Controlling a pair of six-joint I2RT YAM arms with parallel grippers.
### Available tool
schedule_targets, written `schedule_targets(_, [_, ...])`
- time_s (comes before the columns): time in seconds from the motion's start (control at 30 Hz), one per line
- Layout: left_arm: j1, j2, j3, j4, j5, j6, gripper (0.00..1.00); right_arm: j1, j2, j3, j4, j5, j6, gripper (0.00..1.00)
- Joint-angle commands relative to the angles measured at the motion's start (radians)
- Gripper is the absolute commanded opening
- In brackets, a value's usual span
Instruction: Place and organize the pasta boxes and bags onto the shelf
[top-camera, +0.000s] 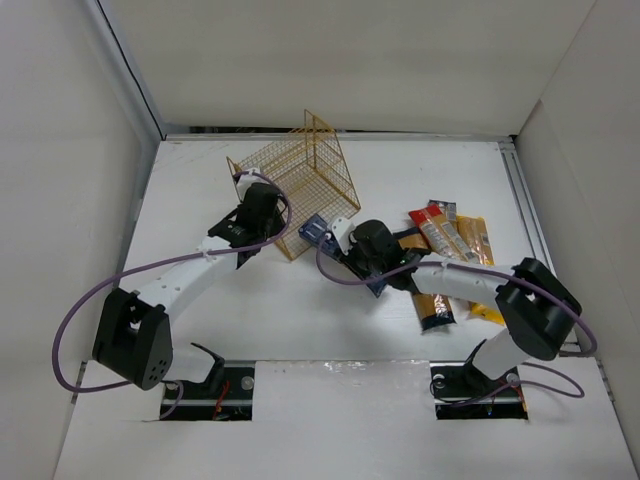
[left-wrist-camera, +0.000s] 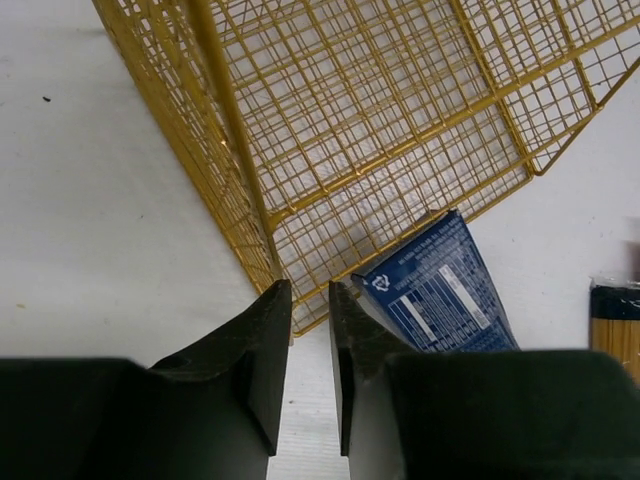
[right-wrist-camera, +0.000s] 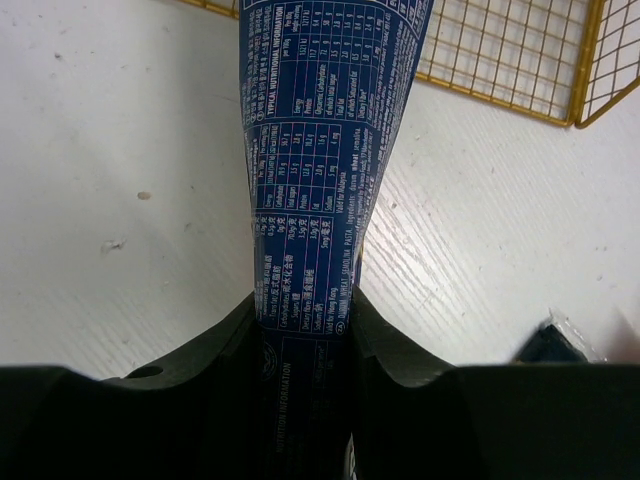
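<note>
The gold wire shelf (top-camera: 300, 180) stands at mid-table, also seen close up in the left wrist view (left-wrist-camera: 380, 120). My right gripper (top-camera: 352, 258) is shut on the dark-blue box (right-wrist-camera: 320, 120). The box's far end (top-camera: 316, 229) points at the shelf's lower edge (right-wrist-camera: 500, 50). My left gripper (left-wrist-camera: 308, 290) sits at the shelf's near corner, its jaws a narrow gap apart with the corner's gold wire showing between them. The blue box (left-wrist-camera: 440, 290) lies just right of it. A red-orange bag (top-camera: 437, 228), a yellow bag (top-camera: 478, 245) and a brown-black pack (top-camera: 437, 308) lie to the right.
White walls enclose the table on three sides. The loose packs cluster beside the right arm's forearm (top-camera: 460, 280). One pack's end (left-wrist-camera: 615, 320) shows at the right edge of the left wrist view.
</note>
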Motion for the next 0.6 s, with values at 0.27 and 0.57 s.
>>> schedule_targets(0.27, [-0.002, -0.001, 0.026, 0.087, 0.036, 0.037, 0.13, 0.015, 0.085, 0.174, 0.178, 0.037, 0.0, 0.0])
schedule_targets(0.57, [-0.002, -0.011, 0.007, 0.096, 0.045, 0.055, 0.1, 0.034, 0.185, 0.26, 0.213, 0.005, 0.009, 0.0])
